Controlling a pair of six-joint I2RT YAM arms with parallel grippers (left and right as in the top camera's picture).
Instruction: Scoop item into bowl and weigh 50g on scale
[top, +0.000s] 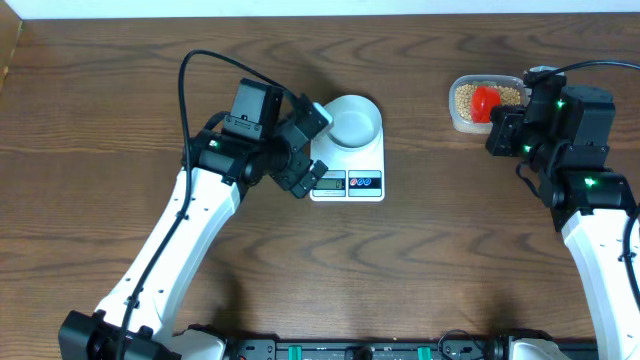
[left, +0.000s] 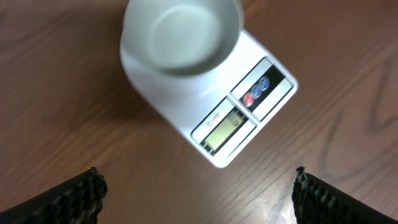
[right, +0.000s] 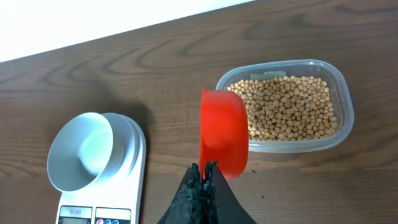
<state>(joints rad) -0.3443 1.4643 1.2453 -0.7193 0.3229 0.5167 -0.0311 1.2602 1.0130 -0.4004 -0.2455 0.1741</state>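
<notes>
The pale bowl (top: 355, 121) sits empty on the white scale (top: 348, 182); both also show in the left wrist view, the bowl (left: 180, 34) above the scale's display (left: 225, 128), and in the right wrist view (right: 87, 149). Tan beans (top: 466, 97) fill a clear tub (right: 345, 106). My right gripper (right: 204, 168) is shut on a red scoop (right: 222, 132) held above the tub. My left gripper (left: 199, 193) is open and empty, just left of the scale.
The tub (top: 458, 118) stands at the back right of the wooden table. The table's far edge meets a white wall (right: 93, 25).
</notes>
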